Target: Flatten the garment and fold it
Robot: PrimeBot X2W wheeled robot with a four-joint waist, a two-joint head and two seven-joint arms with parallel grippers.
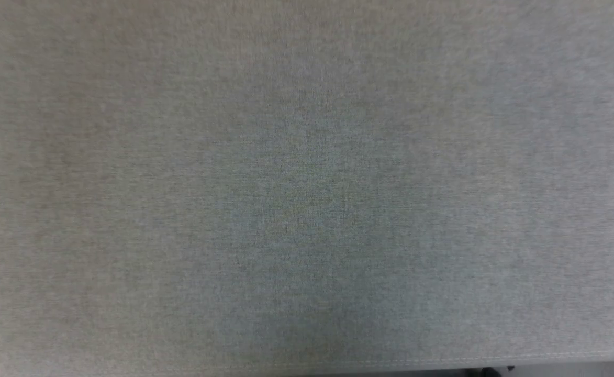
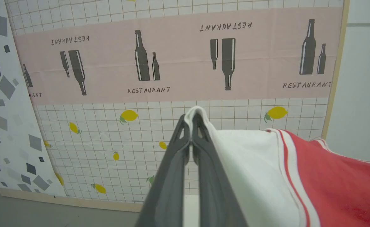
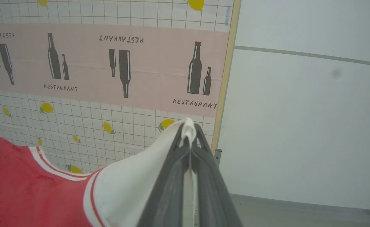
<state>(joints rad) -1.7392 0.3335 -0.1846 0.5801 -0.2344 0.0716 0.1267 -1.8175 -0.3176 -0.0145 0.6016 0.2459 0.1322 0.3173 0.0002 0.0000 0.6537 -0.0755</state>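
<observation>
The garment (image 2: 330, 176) is red with white-and-red striped trim and white end sections. In the left wrist view it hangs to the right of my left gripper (image 2: 191, 121), which is shut on a white fold of its edge. In the right wrist view the garment (image 3: 24, 186) stretches off to the left of my right gripper (image 3: 189, 129), also shut on a white fold. The cloth spans between the two grippers, held up in the air. The head view holds a bare grey cloth-covered table top (image 1: 307, 188).
A printed panel (image 2: 172, 63) with bottles, lemons and a grid stands upright ahead of both grippers. Beside it a pale wall (image 3: 308, 110) runs down to a grey floor (image 3: 298, 211). A grey-patterned board (image 2: 2, 110) leans at the left. The table's near edge (image 1: 495, 361) shows low.
</observation>
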